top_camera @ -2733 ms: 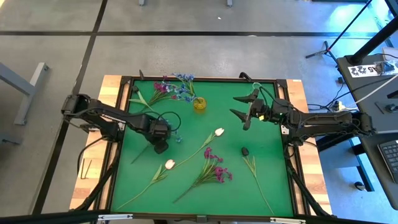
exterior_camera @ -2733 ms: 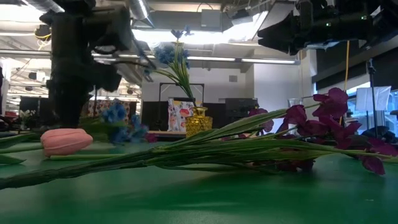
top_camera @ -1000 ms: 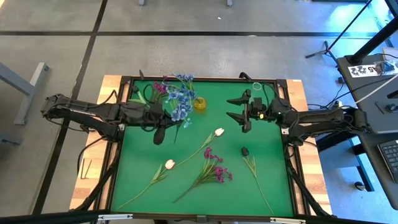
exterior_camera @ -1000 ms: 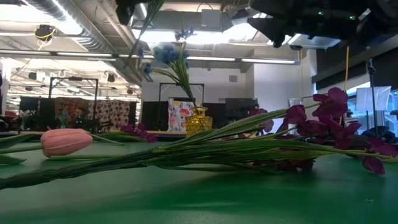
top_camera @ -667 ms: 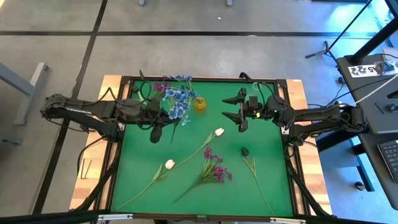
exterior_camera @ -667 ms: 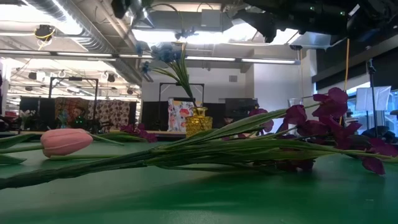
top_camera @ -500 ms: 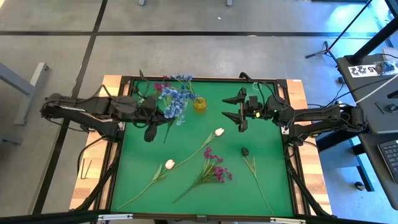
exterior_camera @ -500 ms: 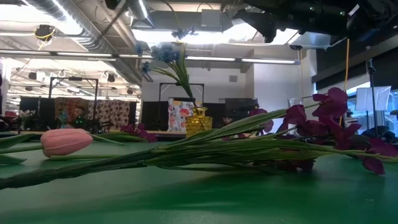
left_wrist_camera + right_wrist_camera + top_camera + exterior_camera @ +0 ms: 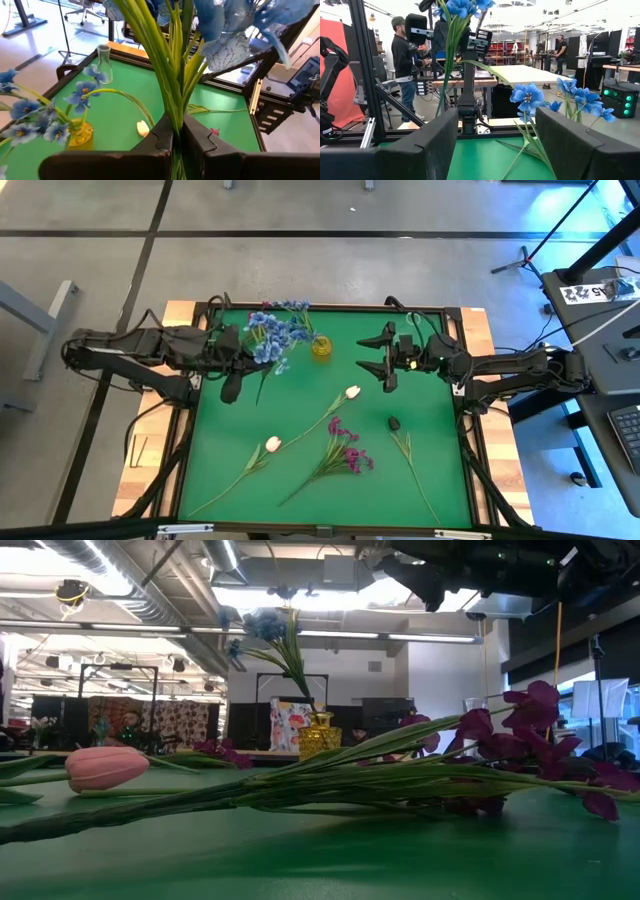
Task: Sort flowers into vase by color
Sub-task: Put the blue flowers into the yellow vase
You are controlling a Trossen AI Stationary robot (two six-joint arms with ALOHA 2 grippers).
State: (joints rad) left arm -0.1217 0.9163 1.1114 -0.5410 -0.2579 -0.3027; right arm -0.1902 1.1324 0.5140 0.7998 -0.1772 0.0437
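My left gripper (image 9: 248,362) is raised over the table's far left part and is shut on a blue flower (image 9: 266,338). The flower's blossoms (image 9: 235,30) fill the top of the left wrist view. A yellow vase (image 9: 320,346) stands near the far edge with another blue flower (image 9: 296,307) stuck in it. My right gripper (image 9: 377,354) hovers open to the right of the vase, touching nothing. A white tulip, a pink tulip and a magenta flower (image 9: 345,452) lie flat on the green mat. The left arm partly hides another magenta flower (image 9: 253,321). My left gripper pinches the blue flower's bundle of green stems (image 9: 176,117) between its two fingers, below the leaves. The fingers come roughly level from the table's left side and lie across the stems. The flower is lifted clear, with its blossoms up and its lower stem end (image 9: 261,384) hanging free.
A glass flask (image 9: 413,317) stands at the far right corner. A green stem with a dark bud (image 9: 395,423) lies on the right of the mat. A raised dark frame (image 9: 330,307) borders the mat. People stand in the room beyond, in the right wrist view.
My left gripper, still shut on the blue flower, has carried it high up and slightly toward the far edge. The blossoms now hang left of the vase. My right gripper edged a little toward the vase, then held still.
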